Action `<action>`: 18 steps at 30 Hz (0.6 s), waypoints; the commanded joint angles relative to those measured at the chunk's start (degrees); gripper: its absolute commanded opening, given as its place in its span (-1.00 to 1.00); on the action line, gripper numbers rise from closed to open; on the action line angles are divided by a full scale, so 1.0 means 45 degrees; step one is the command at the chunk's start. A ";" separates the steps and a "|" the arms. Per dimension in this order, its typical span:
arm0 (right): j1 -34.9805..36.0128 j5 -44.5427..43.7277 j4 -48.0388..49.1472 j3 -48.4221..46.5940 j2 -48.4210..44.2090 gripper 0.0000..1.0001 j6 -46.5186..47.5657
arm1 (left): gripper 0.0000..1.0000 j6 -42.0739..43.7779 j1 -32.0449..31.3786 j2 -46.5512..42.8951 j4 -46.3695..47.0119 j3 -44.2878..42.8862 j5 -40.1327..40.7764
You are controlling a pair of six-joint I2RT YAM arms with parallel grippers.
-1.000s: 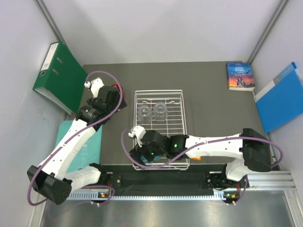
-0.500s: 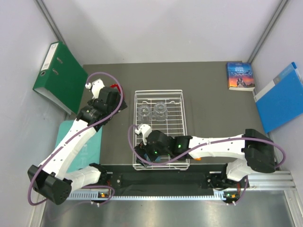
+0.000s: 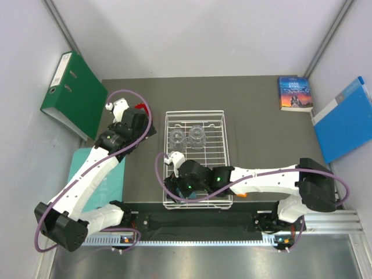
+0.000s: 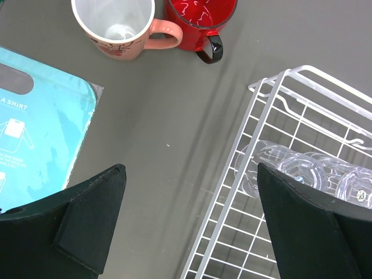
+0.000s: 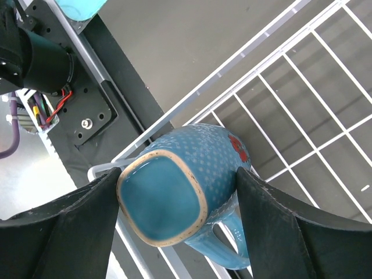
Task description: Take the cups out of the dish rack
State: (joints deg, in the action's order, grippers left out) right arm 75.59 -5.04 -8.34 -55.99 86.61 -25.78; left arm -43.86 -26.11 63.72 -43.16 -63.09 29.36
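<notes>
The white wire dish rack [image 3: 224, 125] sits mid-table. Two clear glass tumblers [image 3: 176, 138] [image 3: 197, 136] lie in its far half, and also show in the left wrist view [image 4: 273, 165]. My right gripper [image 3: 177, 189] is at the rack's near-left corner. It [image 5: 178, 171] is shut on the upside-down light-blue mug [image 5: 192, 186], one finger on each side, with the mug still low in the rack [image 5: 325, 157]. My left gripper [image 4: 192, 168] is open and empty over bare table left of the rack [image 4: 261, 116]. A salmon-pink mug [image 4: 119, 26] and a red mug [image 4: 200, 20] stand upright on the table beyond it.
A teal packet [image 4: 40, 128] lies on the table left of my left gripper. A green binder [image 3: 72, 93] leans at the far left. A book [image 3: 294, 93] and a blue folder [image 3: 346, 119] are at the far right. The black base rail [image 5: 75, 110] runs just beside the rack's near edge.
My right gripper has shifted a little to the right and settled round the light-blue mug. My left gripper has hardly moved.
</notes>
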 commanded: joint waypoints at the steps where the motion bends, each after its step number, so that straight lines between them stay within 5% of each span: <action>1: -0.0040 -0.0813 -0.1584 0.0039 0.0695 -0.06 -0.0189 | 0.98 0.0000 -0.0038 -0.0138 0.0625 0.0055 0.0018; 7: -0.0021 -0.1611 -0.2402 -0.0388 0.0520 -0.97 -0.0170 | 0.98 -0.0020 -0.0077 -0.0040 0.0703 0.0075 -0.0060; 18: -0.0002 -0.3021 -0.4396 -0.1757 -0.0301 -1.00 0.0534 | 0.98 0.0078 -0.0057 0.0136 0.0938 -0.0140 -0.0041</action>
State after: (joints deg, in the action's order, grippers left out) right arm 75.94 -13.91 -20.18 -61.63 86.67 -25.36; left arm -43.81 -26.11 64.03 -42.00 -63.07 29.17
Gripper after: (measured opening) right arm 0.688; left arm 0.987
